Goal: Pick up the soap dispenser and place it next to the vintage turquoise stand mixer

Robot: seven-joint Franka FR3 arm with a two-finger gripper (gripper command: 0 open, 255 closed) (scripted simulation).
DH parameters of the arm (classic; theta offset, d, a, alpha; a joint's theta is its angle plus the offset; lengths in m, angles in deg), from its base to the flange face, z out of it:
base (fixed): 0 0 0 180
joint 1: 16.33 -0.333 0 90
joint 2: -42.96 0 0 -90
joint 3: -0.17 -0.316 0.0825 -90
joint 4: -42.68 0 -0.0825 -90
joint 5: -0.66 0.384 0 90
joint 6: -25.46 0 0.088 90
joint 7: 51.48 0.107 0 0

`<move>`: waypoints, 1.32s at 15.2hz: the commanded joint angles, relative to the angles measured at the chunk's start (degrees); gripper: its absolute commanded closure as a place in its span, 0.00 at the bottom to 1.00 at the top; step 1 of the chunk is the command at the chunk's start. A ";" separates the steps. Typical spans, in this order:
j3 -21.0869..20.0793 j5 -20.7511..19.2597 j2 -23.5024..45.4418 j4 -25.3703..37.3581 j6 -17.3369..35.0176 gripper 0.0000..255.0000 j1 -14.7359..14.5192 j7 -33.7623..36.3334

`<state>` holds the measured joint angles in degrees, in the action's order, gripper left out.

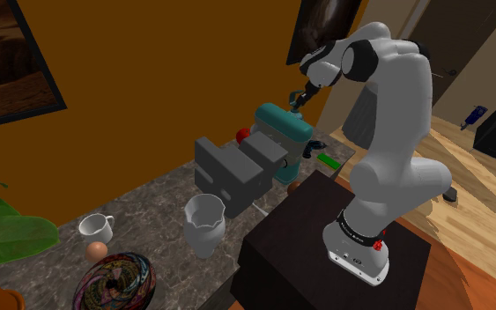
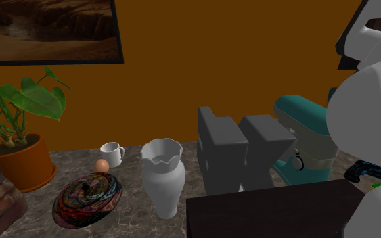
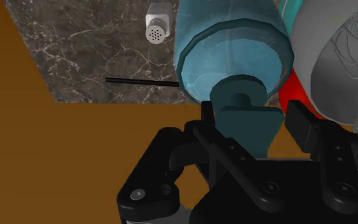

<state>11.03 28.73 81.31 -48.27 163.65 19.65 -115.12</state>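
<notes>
**Soap dispenser point(image 3: 234, 51) clasped in the tool point(image 3: 252, 119) above the mixer**

Shoulder view: the white arm point(image 1: 387, 132) rises from its black stand point(image 1: 290, 229), elbow high. Its wrist bends down over the glossy turquoise stand mixer point(image 1: 283, 132), which sits on a grey, veined marble worktop point(image 1: 149, 211).

Second exterior view: blocky matte grey shapes point(image 2: 239, 145) stand just beside the mixer, near a fluted white vase point(image 2: 163, 176).

Wrist view: the rounded, translucent blue bottle points away from the tool. Its dark teal pump head is pinched between narrowly set black fingers point(image 3: 208, 118), clear of the worktop.
</notes>
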 commanded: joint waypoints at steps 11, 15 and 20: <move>-2.01 2.40 6.19 0.86 5.30 1.00 1.25 -2.74; -2.71 3.10 8.45 1.52 6.89 1.00 1.69 -3.58; -2.76 3.15 8.63 1.58 7.01 1.00 1.73 -3.64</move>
<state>8.27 31.86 89.94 -46.73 170.62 21.37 -118.75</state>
